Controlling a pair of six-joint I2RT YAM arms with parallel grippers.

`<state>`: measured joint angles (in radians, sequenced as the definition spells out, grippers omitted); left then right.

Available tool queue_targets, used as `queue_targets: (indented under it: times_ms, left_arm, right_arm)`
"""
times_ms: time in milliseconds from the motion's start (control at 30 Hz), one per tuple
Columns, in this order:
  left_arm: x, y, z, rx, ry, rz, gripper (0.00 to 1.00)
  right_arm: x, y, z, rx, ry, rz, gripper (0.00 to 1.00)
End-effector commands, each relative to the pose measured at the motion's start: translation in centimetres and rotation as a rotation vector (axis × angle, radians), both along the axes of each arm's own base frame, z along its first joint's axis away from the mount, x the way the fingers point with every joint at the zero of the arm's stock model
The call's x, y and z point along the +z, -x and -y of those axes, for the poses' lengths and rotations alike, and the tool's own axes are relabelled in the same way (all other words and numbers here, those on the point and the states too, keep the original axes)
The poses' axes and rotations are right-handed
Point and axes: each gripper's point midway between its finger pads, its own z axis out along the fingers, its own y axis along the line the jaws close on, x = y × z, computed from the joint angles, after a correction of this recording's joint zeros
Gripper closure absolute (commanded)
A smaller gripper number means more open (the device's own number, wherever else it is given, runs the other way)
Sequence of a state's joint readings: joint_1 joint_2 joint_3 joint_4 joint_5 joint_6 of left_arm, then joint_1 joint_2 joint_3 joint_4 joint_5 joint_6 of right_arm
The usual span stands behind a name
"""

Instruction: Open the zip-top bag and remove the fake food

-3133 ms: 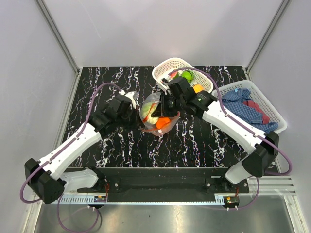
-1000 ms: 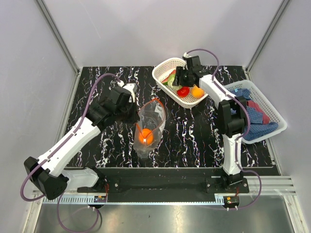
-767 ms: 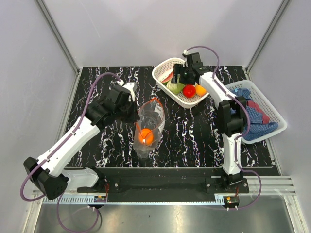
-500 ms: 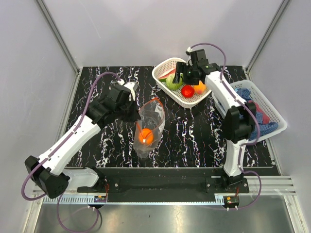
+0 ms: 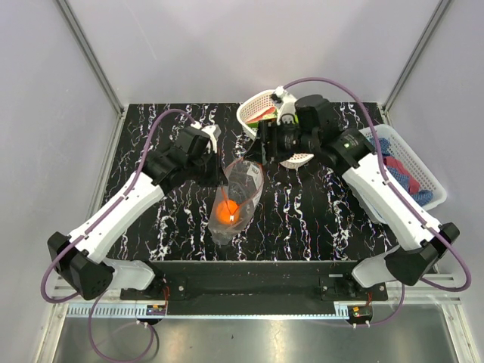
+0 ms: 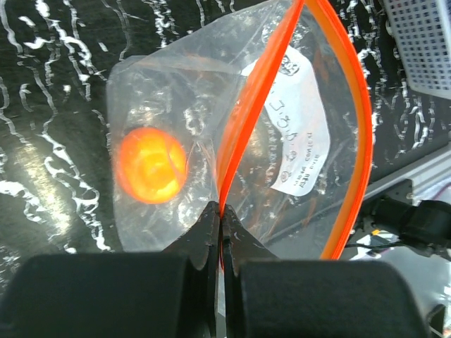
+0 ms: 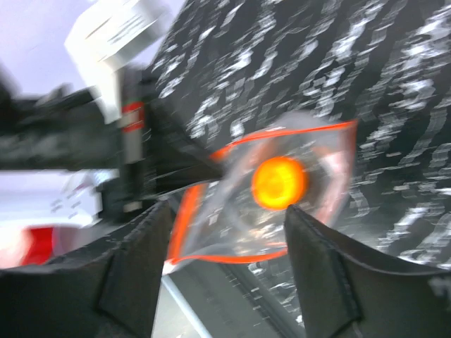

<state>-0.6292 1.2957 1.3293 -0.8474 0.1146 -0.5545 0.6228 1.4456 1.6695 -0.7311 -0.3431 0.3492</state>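
Observation:
The zip-top bag (image 5: 240, 193) is clear with an orange-red zip strip and hangs mouth-up over the black marbled table. My left gripper (image 6: 220, 211) is shut on one side of that strip, and the mouth gapes wide. One orange ball of fake food (image 5: 229, 214) lies inside near the bottom, glowing through the plastic (image 6: 151, 164). My right gripper (image 5: 255, 155) is open just right of the bag's mouth. In the right wrist view, blurred, the open fingers (image 7: 227, 211) frame the ball (image 7: 280, 183) and the strip, with nothing between them.
A white lattice basket (image 5: 255, 106) stands behind the right arm, showing a bit of red and green toy food. A larger white basket (image 5: 423, 178) with blue and red cloths is at the right. Grey walls close in the table.
My right arm has swung from the small basket up and left to the bag's mouth. The left gripper keeps its hold on the strip. The orange ball stays in the bag.

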Motion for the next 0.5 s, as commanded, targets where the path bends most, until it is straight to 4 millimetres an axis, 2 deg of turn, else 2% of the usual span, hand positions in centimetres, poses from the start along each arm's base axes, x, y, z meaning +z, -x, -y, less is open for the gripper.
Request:
queue_targets:
  times_ms: [0,133,233,267,300,467]
  left_arm:
    - [2.6,-1.0,1.9,-0.004,0.113,0.036,1.0]
    - [2.9,-1.3,2.3,0.01,0.145,0.036,1.0]
    - [3.2,-1.3,2.5,0.015,0.16,0.033,1.0]
    - [3.3,-1.3,2.5,0.022,0.164,0.033,1.0]
    - [3.3,-1.3,2.4,0.031,0.165,0.036,1.0]
    - [3.3,-1.0,3.1,0.044,0.226,0.012,1.0]
  right_arm:
    - [-1.4,2.6,-2.2,0.044,-0.025,-0.125,0.31]
    - [-2.3,3.7,-4.1,0.095,-0.019,-0.17,0.42]
    - [-3.8,3.5,-4.7,0.071,-0.005,-0.233,0.52]
    - [-4.8,3.2,-4.7,0.055,0.013,-0.265,0.65]
    - [-5.5,3.2,-4.7,0.035,0.026,-0.294,0.69]
    - [-8.8,2.8,-4.6,-0.069,0.063,-0.409,0.7]
